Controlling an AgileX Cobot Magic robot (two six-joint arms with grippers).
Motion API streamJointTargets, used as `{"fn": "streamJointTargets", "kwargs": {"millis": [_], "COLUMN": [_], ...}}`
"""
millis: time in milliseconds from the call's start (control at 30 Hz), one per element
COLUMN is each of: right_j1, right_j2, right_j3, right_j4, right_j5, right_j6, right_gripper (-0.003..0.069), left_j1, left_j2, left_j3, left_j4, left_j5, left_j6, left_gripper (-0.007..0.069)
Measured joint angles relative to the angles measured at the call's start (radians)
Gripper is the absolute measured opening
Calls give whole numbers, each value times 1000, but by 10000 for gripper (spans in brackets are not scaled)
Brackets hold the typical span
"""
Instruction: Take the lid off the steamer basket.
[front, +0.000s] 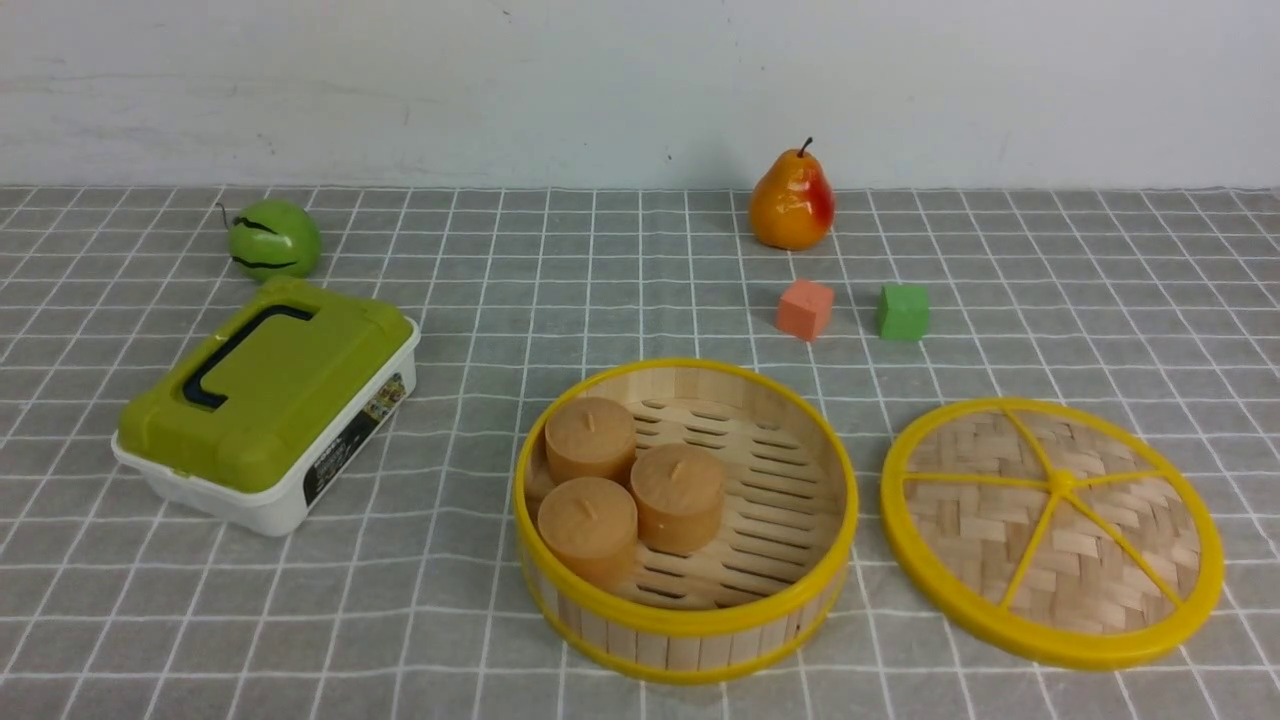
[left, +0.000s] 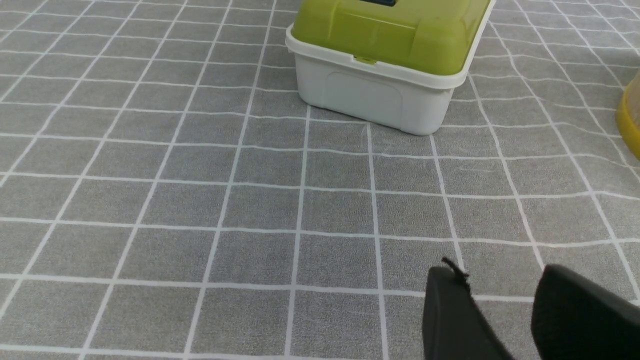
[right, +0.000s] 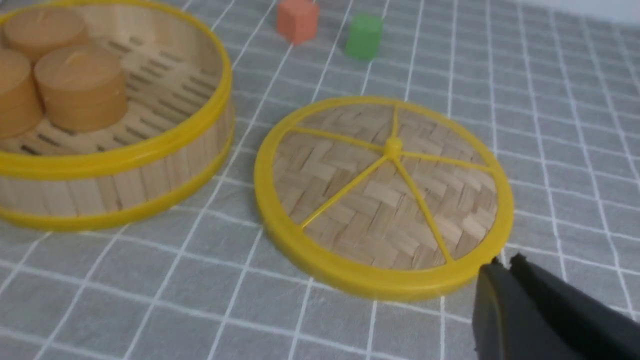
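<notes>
Lid (front: 1000, 520) found off, flat on grey cloth (front: 640, 300) just right of steamer basket (front: 690, 640).
Noted right gripper (right: 505, 265) closed, empty, well above table; left gripper (left: 500, 280) parted, empty; three tan cylinders (front: 678, 495) inside basket.

Your left gripper (left: 500, 285) hangs low, its two black fingers (left: 450, 315) standing apart with a clear gap between them and nothing inside. Your right gripper (right: 505, 265) is well above the table, its jaws pressed together and empty.
</notes>
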Motion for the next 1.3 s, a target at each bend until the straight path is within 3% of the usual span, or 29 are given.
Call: {"fn": "streamJointTargets", "kwargs": {"millis": [167,300,833,1300], "right_j1": [-65,-114,-124,-124], "right_j2": [-155,-167,-167,-167], "right_j3": [224,252,245,243], "right_j4": [-33,-83,-112,-112], "right_j5": [-188,-198,-66,-60], "right_j6": [169,249,282,282], "right_gripper": [-6,0,18,38], "left_j1": [0,0,0,0], "left_j2": [0,0,0,0], "left_j3": [0,0,0,0], "left_j4": [0,0,0,0], "left_j5": [0,1,0,0], "left_j6": [0,0,0,0], "left_gripper": [239,239,239,239]}}
